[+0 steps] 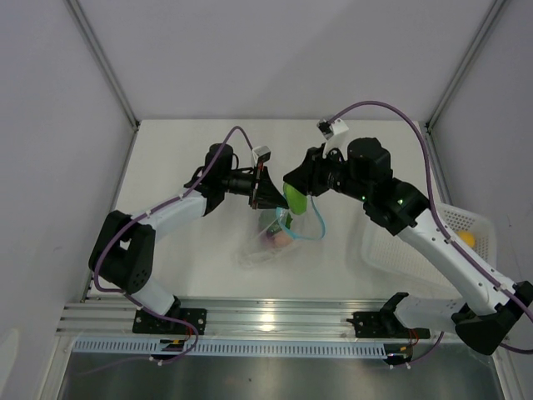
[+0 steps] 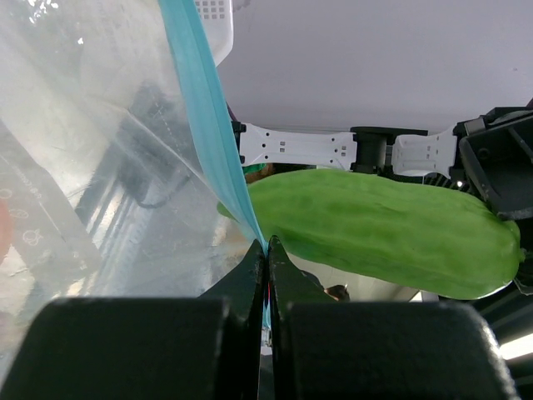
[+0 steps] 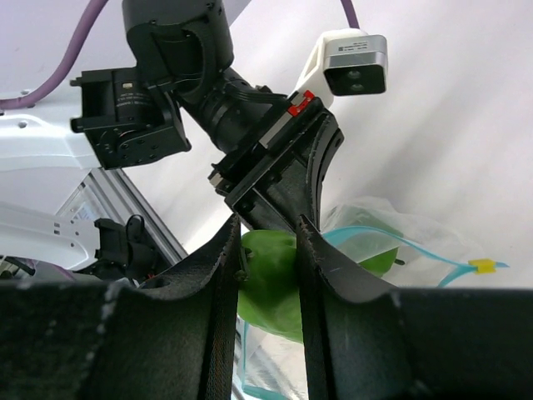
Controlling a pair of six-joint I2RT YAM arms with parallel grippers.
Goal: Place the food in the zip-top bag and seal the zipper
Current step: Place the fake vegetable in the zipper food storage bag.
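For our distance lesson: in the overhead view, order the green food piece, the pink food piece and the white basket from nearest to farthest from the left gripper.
1. The green food piece, just right of the left gripper.
2. The pink food piece, inside the bag.
3. The white basket, far right.

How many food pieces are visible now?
4: green piece in the right gripper, pinkish one and another green one inside the bag, yellow one in the basket. More may be hidden.

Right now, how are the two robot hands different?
The left gripper pinches tight on the thin blue zipper; the right gripper stands wider, gripping the fat green food. The left gripper holds something floppy, the right gripper something solid. Both are black and holding something.
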